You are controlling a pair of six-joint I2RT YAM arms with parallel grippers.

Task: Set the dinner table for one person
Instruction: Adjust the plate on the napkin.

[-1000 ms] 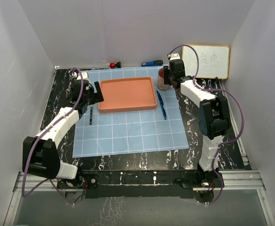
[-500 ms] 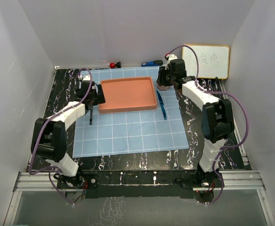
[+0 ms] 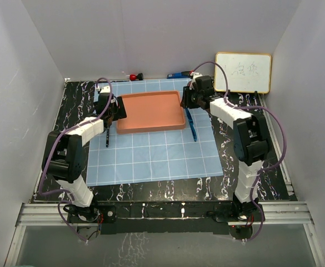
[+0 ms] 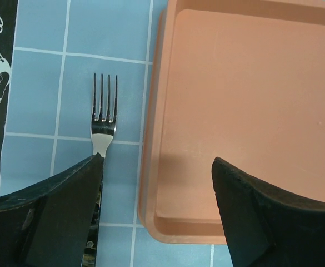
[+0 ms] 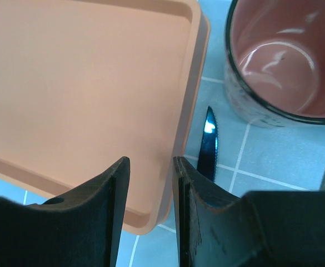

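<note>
An orange tray lies on a light-blue gridded cloth on the black marble dinner table. My left gripper is open, straddling the tray's left rim; one finger hangs over the fork's handle, the other over the tray floor. My right gripper is open but narrow around the tray's right rim, near its front corner. A blue knife lies just right of that rim. A pink mug stands beyond the knife, hidden by the arm in the top view.
A whiteboard leans at the back right. A red-and-black object and a blue marker lie along the back wall. White walls close in three sides. The fork and knife flank the tray.
The right gripper has shifted left from the mug to the tray's right rim and narrowed. The left arm has folded in, bringing its gripper over the tray's left rim, slightly narrowed.
</note>
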